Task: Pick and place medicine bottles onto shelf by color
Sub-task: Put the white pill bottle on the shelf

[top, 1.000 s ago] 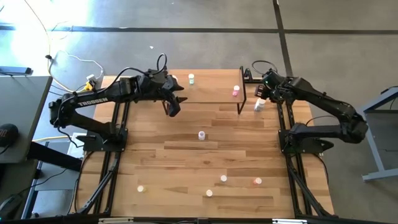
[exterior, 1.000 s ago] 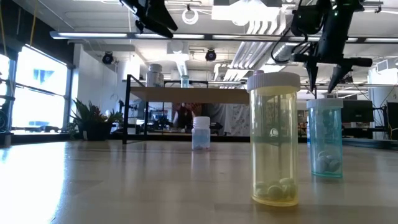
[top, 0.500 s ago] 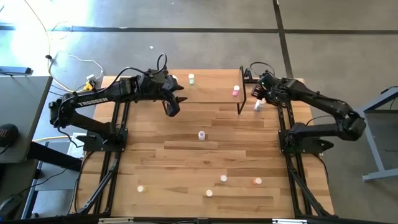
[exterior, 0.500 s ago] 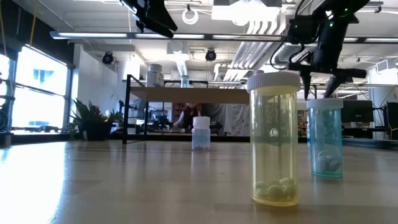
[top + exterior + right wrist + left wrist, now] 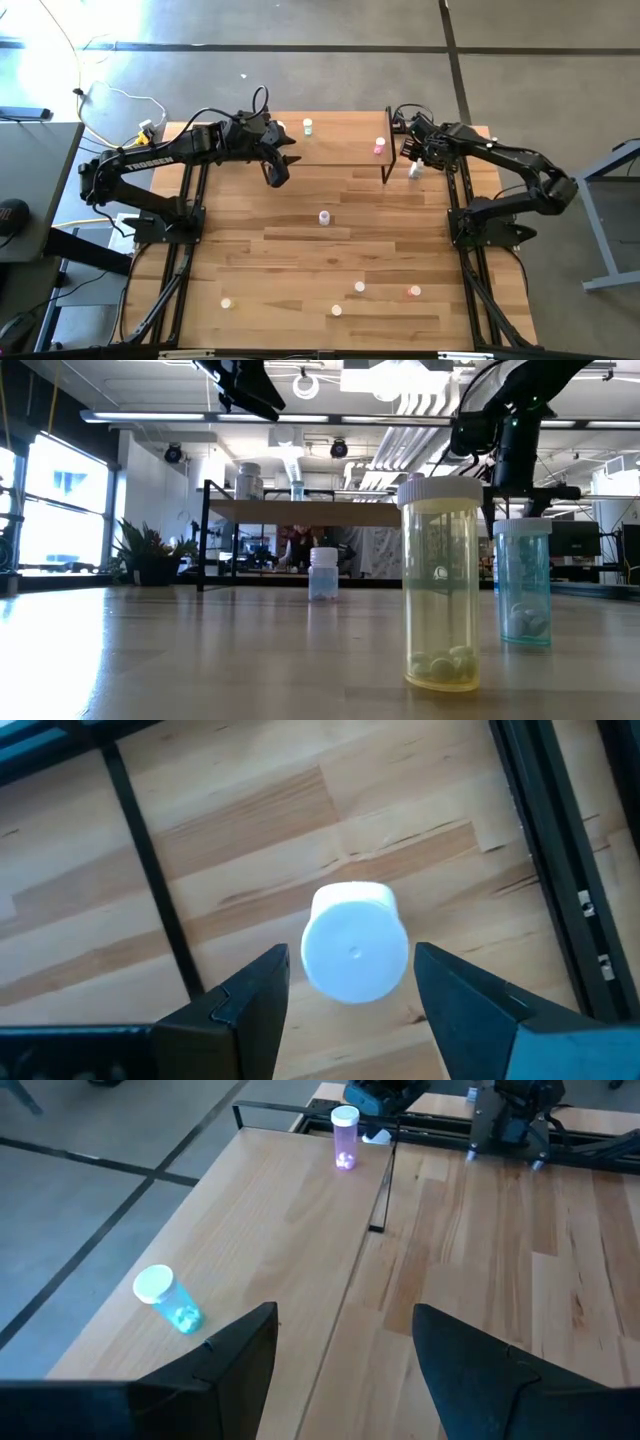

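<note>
Table (image 5: 300, 250) fills most of the high view, both arms mounted at its sides. Shelf (image 5: 340, 140) sits at the 12 o'clock edge of the table, carrying three bottles: a white one partly hidden behind the left gripper, pale green-blue bottle (image 5: 308, 126) toward its 11 o'clock corner and pink bottle (image 5: 379, 147) toward its 3 o'clock end; the left wrist view shows two of them, green-blue (image 5: 168, 1299) and pink (image 5: 345, 1138), both upright on the board. Left gripper (image 5: 276, 172) hangs at the shelf's 7 o'clock corner, fingers spread apart with nothing between them; the nearest bottle is the white one on the shelf, close behind it. Right gripper (image 5: 411, 152) is just off the shelf's 3 o'clock end, above a white bottle (image 5: 414, 172) that stands on the table beside the shelf leg. In the right wrist view that white bottle (image 5: 356, 956) sits cap-up between the two fingers, which are spread wide and apart from it on both sides, so not gripped. Rest of the bottles on the table: clear-white one (image 5: 324, 217) at centre, then a row near the 6 o'clock edge, yellowish (image 5: 228, 302), white (image 5: 336, 310), white (image 5: 360, 288), orange-pink (image 5: 414, 292). Low view has a yellow bottle (image 5: 440, 582) and a blue one (image 5: 523, 582) close to the lens.
</note>
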`<state>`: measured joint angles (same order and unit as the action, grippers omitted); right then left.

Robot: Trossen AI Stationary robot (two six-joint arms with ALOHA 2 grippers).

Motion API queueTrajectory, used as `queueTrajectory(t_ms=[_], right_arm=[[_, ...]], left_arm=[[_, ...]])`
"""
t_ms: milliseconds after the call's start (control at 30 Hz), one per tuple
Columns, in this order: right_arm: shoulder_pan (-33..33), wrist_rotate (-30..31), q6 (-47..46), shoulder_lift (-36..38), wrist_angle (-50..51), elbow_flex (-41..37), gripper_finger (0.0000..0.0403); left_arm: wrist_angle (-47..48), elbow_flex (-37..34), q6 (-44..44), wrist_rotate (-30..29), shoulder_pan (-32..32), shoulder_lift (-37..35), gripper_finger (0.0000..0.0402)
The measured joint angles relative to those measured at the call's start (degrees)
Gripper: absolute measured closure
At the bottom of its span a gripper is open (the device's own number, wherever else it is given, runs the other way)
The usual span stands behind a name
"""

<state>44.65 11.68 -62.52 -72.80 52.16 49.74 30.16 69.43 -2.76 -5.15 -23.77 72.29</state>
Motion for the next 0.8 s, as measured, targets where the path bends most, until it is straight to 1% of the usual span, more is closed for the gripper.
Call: queueTrajectory(t_ms=[167,600,700,800], right_arm=[[1.1,-0.2,1.4,-1.1,0.2,0.0,0.0196],[1.1,-1.2,3.4,-5.4,-0.7,0.0,0.0197],[1.1,-1.2,3.4,-5.4,-0.7,0.0,0.0211],[1.1,-1.2,3.4,-5.3,-0.6,0.0,0.024]], left_arm=[[0.0,0.0,0.1,0.0,0.0,0.0,0.0179],[0.0,0.0,0.2,0.0,0.0,0.0,0.0179],[0.0,0.0,0.2,0.0,0.0,0.0,0.0179],[0.0,0.0,0.1,0.0,0.0,0.0,0.0179]])
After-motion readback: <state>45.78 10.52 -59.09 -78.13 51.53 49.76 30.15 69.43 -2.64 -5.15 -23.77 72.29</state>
